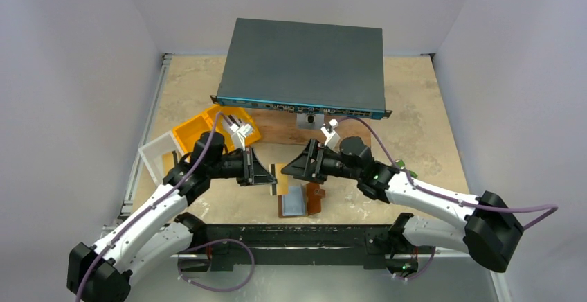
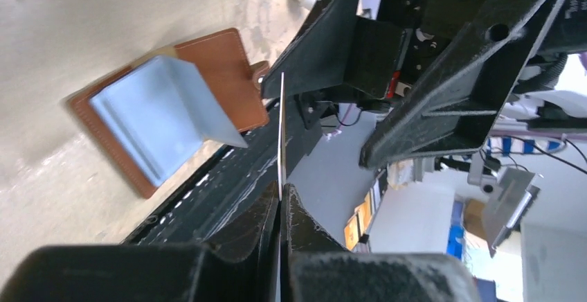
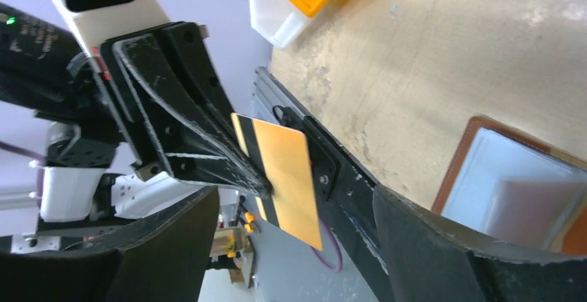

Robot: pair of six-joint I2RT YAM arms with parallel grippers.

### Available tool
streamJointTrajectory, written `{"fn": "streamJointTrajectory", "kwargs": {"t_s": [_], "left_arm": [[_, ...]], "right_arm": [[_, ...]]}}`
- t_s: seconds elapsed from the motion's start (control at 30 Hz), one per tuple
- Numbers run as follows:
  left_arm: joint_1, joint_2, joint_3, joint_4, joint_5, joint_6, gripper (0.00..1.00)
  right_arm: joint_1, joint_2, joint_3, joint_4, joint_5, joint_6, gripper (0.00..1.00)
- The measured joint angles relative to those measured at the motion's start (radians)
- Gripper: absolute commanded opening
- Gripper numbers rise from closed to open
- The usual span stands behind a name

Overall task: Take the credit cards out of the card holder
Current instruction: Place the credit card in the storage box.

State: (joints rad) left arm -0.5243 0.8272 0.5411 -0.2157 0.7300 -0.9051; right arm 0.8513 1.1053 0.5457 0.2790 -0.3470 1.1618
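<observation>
Left claw (image 2: pixel 280 194) pinches gold credit card (image 3: pixel 280 177) clear of card holder (image 2: pixel 221 66); right claw (image 3: pixel 292 194) spread; next, I judge, I lay it down at 9 o'clock.

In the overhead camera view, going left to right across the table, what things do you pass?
First the clear plastic box, then the yellow tray, the gold card, and the card holder.

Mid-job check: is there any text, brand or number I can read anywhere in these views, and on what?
No text can be read in any view.
Credit card in the left gripper: gold face with a black stripe, no print visible.
Network switch: front-panel markings too small to read.
Card holder: no lettering visible.
</observation>
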Motion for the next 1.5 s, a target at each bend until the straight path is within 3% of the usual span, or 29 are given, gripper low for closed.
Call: {"fn": "streamJointTrajectory", "kwargs": {"t_s": [0.07,0.4,0.57,0.73,0.87,1.07,1.43,1.5], "left_arm": [[0.0,-0.026,0.023,-0.094,-0.056,0.022,0.0],[0.002,-0.143,0.221,-0.626,-0.507,0.094,0.0],[0.008,-0.124,0.328,-0.88,-0.795,0.086,0.0],[0.043,0.001,0.443,-1.048,-1.04,0.079,0.0],[0.119,0.093,0.486,-1.072,-1.167,0.121,0.0],[0.329,0.221,0.513,-1.028,-1.27,0.24,0.0],[0.587,0.463,0.573,-0.884,-1.282,0.376,0.0],[0.614,0.492,0.58,-0.871,-1.275,0.384,0.05]], "right_arm": [[0.0,-0.001,0.012,-0.038,0.015,-0.014,0.98],[0.002,-0.009,0.059,-0.24,0.097,-0.128,0.99],[0.002,-0.016,0.071,-0.315,0.13,-0.176,0.99],[0.001,-0.021,0.098,-0.399,0.16,-0.217,0.99],[0.001,-0.024,0.105,-0.447,0.179,-0.248,0.99],[0.0,-0.043,0.119,-0.51,0.2,-0.283,0.99],[0.001,-0.083,0.142,-0.533,0.202,-0.344,0.99],[0.001,-0.088,0.146,-0.534,0.203,-0.354,0.99]]}}
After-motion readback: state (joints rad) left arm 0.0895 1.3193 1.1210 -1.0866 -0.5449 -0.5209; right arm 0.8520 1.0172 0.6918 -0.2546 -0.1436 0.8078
